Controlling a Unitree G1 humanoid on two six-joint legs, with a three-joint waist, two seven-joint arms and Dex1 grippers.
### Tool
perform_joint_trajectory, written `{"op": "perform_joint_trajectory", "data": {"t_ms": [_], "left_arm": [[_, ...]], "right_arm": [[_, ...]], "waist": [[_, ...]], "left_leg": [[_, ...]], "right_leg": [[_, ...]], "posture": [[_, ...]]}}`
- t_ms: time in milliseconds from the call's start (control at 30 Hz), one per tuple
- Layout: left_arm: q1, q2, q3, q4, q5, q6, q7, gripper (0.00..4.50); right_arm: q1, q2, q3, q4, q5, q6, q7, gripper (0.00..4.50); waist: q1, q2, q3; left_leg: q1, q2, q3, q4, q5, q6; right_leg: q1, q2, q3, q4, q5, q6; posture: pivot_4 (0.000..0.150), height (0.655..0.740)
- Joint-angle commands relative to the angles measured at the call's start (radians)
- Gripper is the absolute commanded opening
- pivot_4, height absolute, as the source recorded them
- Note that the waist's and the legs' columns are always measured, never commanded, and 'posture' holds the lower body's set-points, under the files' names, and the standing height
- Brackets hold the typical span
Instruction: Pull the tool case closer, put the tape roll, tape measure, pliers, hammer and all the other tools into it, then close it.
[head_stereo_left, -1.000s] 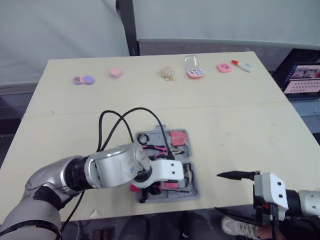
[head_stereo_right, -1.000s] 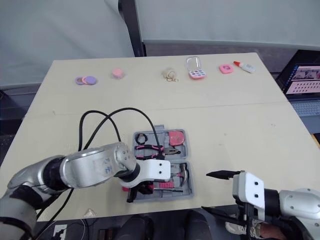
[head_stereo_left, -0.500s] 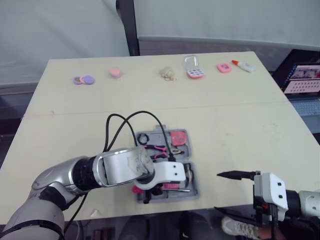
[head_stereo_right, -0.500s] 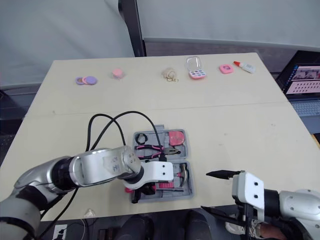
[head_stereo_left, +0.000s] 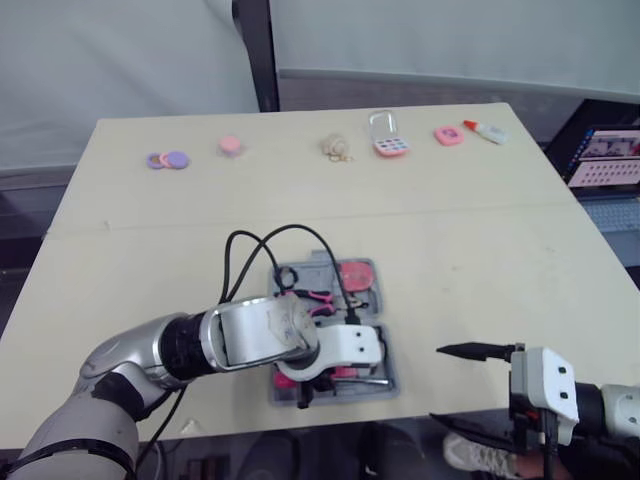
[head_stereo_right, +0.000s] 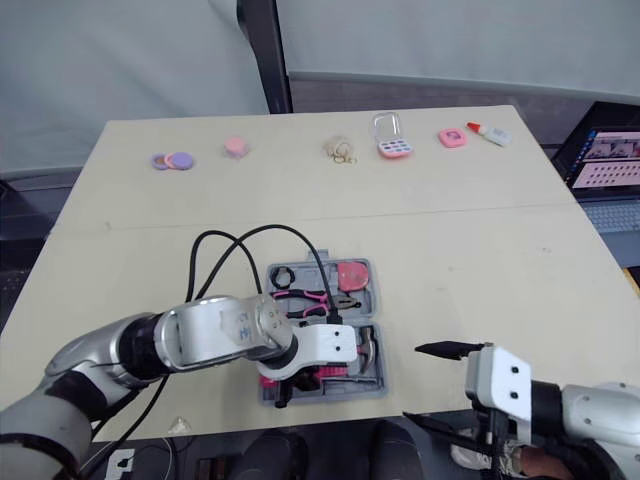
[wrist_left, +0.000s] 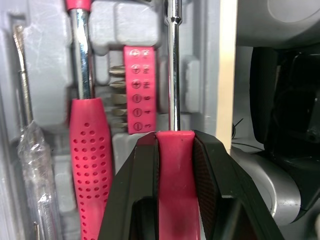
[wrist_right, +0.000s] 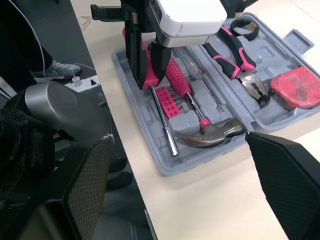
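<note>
Left end effector (wrist_left: 175, 145): clenched on the handle of the pink-handled steel screwdriver (wrist_left: 173, 70), lower centre of the head view.
Screwdriver: shaft over the case's lower half, just beside the pink bit strip (wrist_left: 138, 90).
Grey plastic tool case (head_stereo_left: 392, 372): open, lower centre of the pale wooden bench (head_stereo_left: 480, 250); pink-handled pliers (wrist_right: 235, 47), steel hammer (wrist_right: 210, 132) and pink tape measure (wrist_right: 297, 87) inside.
Right end effector (head_stereo_left: 470, 385): lower right, fingers spread, empty.

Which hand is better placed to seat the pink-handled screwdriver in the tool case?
Left. The left hand is shut on the screwdriver directly over the tool case; the right hand sits open beside it, empty.
</note>
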Motion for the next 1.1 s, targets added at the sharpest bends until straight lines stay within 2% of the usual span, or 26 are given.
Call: {"op": "perform_joint_trajectory", "data": {"t_ms": [33,200,267,367,433,467,667,800,900,967,1033,1100], "left_arm": [[-0.01,-0.012,-0.006,-0.011,-0.009,-0.001,0.008,0.47],[-0.013,-0.013,-0.01,-0.006,-0.016,-0.001,0.011,0.47],[-0.015,-0.013,-0.009,-0.004,-0.023,-0.001,0.007,1.49],[-0.008,-0.02,0.011,0.001,-0.039,-0.001,0.015,2.68],[-0.002,-0.02,0.031,0.005,-0.052,-0.001,0.024,3.67],[0.0,-0.015,0.045,0.006,-0.068,-0.001,0.021,3.95],[0.035,0.01,0.185,0.009,-0.212,-0.001,0.049,3.95],[0.117,0.001,0.368,-0.005,-0.222,-0.001,0.084,3.95],[0.233,0.077,0.47,-0.063,-0.177,-0.132,0.044,3.17],[0.337,0.193,0.498,-0.12,-0.133,-0.3,-0.043,2.16],[0.453,0.254,0.561,-0.146,-0.119,-0.434,-0.113,1.2],[0.548,0.283,0.616,-0.15,-0.092,-0.562,-0.166,1.2]], "right_arm": [[0.002,0.008,-0.025,-0.029,0.009,-0.006,-0.006,4.5],[-0.003,0.009,-0.021,-0.031,0.009,-0.001,-0.011,4.5],[-0.004,0.008,-0.021,-0.033,0.011,0.001,-0.012,4.5],[-0.002,0.008,-0.02,-0.032,0.01,-0.001,-0.009,4.5],[-0.001,0.008,-0.018,-0.029,0.009,-0.004,-0.007,4.5],[-0.002,0.008,-0.016,-0.028,0.009,-0.004,-0.007,4.5],[-0.027,0.006,0.003,-0.015,0.011,-0.004,-0.006,4.5],[-0.036,0.008,0.007,-0.017,0.014,0.0,-0.005,4.5],[-0.036,0.009,0.001,-0.021,0.023,0.003,-0.004,4.5],[-0.033,0.012,0.0,-0.021,0.026,0.002,-0.002,4.5],[-0.031,0.015,0.002,-0.016,0.022,-0.001,-0.003,4.5],[-0.032,0.018,0.003,-0.011,0.017,-0.004,-0.006,4.5]], "waist": [[0.0,0.0,0.0],[0.0,0.0,0.0],[0.0,0.0,0.0],[0.0,0.0,0.0],[0.0,0.0,0.0],[0.0,0.0,0.0],[-0.001,0.0,0.0],[-0.002,0.0,0.0],[-0.004,0.0,0.0],[-0.011,0.001,0.0],[-0.022,0.001,-0.001],[-0.021,0.001,-0.001]], "left_leg": [[0.0,0.0,0.0,0.0,0.0,0.0],[0.0,0.0,0.0,0.0,0.0,0.0],[0.0,0.0,0.0,0.0,0.0,0.0],[0.0,0.0,0.0,0.0,0.0,0.0],[0.0,0.0,0.0,0.0,0.0,0.0],[0.0,0.0,0.0,0.0,0.0,0.0],[0.0,0.0,0.0,0.0,0.0,0.0],[0.0,0.001,0.0,0.0,0.0,0.0],[0.0,0.0,0.0,0.0,0.0,0.0],[0.001,0.001,0.0,-0.001,0.0,0.0],[0.001,0.002,-0.001,-0.002,0.0,-0.001],[0.001,0.002,0.0,-0.002,0.0,-0.001]], "right_leg": [[0.0,0.0,0.0,0.0,0.0,0.0],[0.0,0.0,0.0,0.0,0.0,0.0],[0.0,0.0,0.0,0.0,0.0,0.0],[0.0,0.0,0.0,0.0,0.0,0.0],[0.0,0.0,0.0,0.0,0.0,0.0],[0.0,0.0,0.0,0.0,0.0,0.0],[0.0,0.0,0.0,0.0,0.0,0.0],[0.0,0.0,0.0,0.0,0.0,0.0],[0.0,0.0,0.0,0.0,0.0,0.0],[-0.001,0.0,0.0,0.0,0.0,0.0],[-0.001,0.001,-0.001,0.0,-0.001,-0.002],[-0.001,0.0,-0.001,0.0,-0.001,-0.002]], "posture": [[0.15,0.74],[0.15,0.74],[0.15,0.74],[0.15,0.74],[0.15,0.74],[0.15,0.74],[0.15,0.74],[0.15,0.74],[0.15,0.74],[0.15,0.74],[0.15,0.74],[0.15,0.74]]}}
